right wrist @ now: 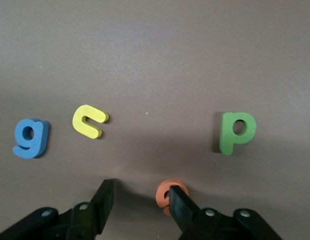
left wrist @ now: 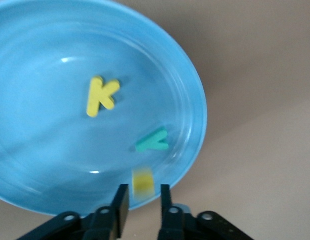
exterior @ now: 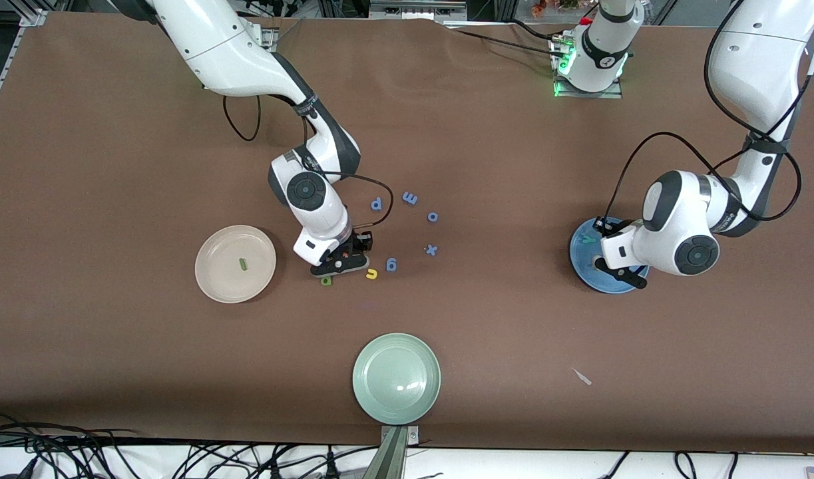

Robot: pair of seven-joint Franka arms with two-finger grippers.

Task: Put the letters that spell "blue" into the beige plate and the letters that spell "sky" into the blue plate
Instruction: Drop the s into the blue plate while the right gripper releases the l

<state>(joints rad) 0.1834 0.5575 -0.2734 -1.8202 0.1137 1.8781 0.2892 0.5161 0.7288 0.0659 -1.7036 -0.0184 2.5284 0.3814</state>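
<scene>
My left gripper [left wrist: 143, 190] hangs open over the blue plate [left wrist: 39, 165], near its rim. A blurred yellow letter [left wrist: 143, 180] is loose just below the parted fingers. The yellow k [left wrist: 100, 95] and teal y [left wrist: 152, 141] lie in that plate [exterior: 603, 283]. My right gripper [right wrist: 140, 191] is open low over the table beside the beige plate [exterior: 213, 279], which holds the green l [exterior: 243, 264]. The orange e [right wrist: 165, 191] lies on the table, partly under one fingertip. The green p [right wrist: 236, 131] and yellow u [right wrist: 88, 120] lie close by on the table.
Blue letters lie around the right gripper: g [exterior: 391, 265], x [exterior: 431, 250], o [exterior: 432, 216], m [exterior: 410, 198] and p [exterior: 377, 204]. A pale green plate [exterior: 397, 378] sits nearest the front camera. A small white scrap [exterior: 582, 376] lies toward the left arm's end.
</scene>
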